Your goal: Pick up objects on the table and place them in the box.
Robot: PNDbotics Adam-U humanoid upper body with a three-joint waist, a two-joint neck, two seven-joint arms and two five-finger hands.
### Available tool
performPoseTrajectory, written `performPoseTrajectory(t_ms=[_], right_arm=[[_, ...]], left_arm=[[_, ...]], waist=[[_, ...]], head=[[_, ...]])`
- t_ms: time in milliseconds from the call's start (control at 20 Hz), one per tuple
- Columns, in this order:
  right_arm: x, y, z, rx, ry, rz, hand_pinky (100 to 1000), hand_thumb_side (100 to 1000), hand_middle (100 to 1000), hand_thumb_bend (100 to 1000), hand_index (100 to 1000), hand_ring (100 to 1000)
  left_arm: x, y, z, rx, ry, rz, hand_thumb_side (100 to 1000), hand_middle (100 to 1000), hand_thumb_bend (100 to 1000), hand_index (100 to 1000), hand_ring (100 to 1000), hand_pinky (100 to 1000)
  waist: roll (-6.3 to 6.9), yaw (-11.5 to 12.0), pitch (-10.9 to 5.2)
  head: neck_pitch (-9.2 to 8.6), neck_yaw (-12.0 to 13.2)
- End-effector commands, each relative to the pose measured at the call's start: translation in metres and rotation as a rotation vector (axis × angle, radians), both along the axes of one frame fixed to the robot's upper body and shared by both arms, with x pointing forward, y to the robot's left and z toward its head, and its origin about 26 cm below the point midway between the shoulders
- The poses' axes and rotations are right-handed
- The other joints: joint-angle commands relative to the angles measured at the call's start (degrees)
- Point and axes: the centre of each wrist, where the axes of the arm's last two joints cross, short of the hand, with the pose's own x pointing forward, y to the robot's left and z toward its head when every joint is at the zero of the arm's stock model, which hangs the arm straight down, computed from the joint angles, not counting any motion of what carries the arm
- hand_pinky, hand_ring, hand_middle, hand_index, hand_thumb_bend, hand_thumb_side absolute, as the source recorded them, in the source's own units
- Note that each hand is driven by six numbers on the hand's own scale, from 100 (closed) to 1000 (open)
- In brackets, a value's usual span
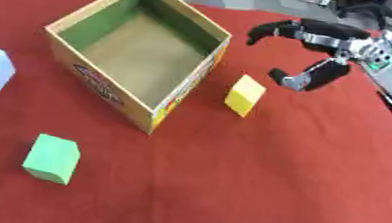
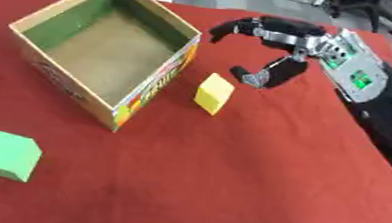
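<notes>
Reaching in from the worktop's far right corner, the right hand (image 2: pixel 279 50) hangs beyond the yellow block (image 2: pixel 214 93), fingers (image 1: pixel 263 32) spread apart and empty, seemingly shaped to close on it. The block sits just beside the open box (image 1: pixel 193 78), which appears empty.

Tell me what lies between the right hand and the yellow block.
Nothing: only bare red tablecloth separates the right hand from the yellow block, clearest in the right eye view.
</notes>
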Motion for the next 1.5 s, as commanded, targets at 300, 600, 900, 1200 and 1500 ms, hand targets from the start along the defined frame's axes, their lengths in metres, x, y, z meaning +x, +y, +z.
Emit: performPoseTrajectory(t_ms=[300, 600, 900, 1200, 1500], right_arm=[[-0.005, 0.005, 0.001, -0.426, 0.007, 0.304, 1000, 312, 877, 100, 1000, 1000], [-0.008, 0.013, -0.003, -0.460, 0.010, 0.324, 1000, 331, 876, 100, 1000, 1000], [-0.009, 0.013, -0.002, -0.477, 0.002, 0.318, 1000, 373, 873, 100, 1000, 1000], [-0.010, 0.009, -0.005, -0.472, 0.011, 0.304, 1000, 357, 870, 100, 1000, 1000], [-0.013, 0.002, -0.004, -0.499, 0.015, 0.277, 1000, 413, 884, 100, 1000, 1000]], left_arm=[[-0.002, 0.000, 0.009, 0.022, -0.028, -0.017, 572, 781, 100, 831, 859, 852], [-0.002, -0.002, 0.010, 0.030, -0.024, -0.027, 571, 782, 100, 832, 860, 852], [-0.002, -0.005, 0.011, 0.044, -0.024, -0.037, 571, 783, 100, 832, 862, 853], [-0.002, -0.007, 0.012, 0.059, -0.027, -0.043, 570, 784, 100, 832, 862, 854], [-0.002, -0.006, 0.011, 0.068, -0.021, -0.037, 570, 783, 100, 833, 862, 855]], waist=[[-0.75, 0.29, 0.17], [-0.85, 0.55, 0.45], [-1.35, 1.09, 0.92], [-2.10, 1.87, 1.59], [-2.37, 1.74, 1.78]], head=[[0.21, -0.07], [0.01, -0.30], [0.02, -0.59], [0.27, -0.77], [0.40, -0.43]])
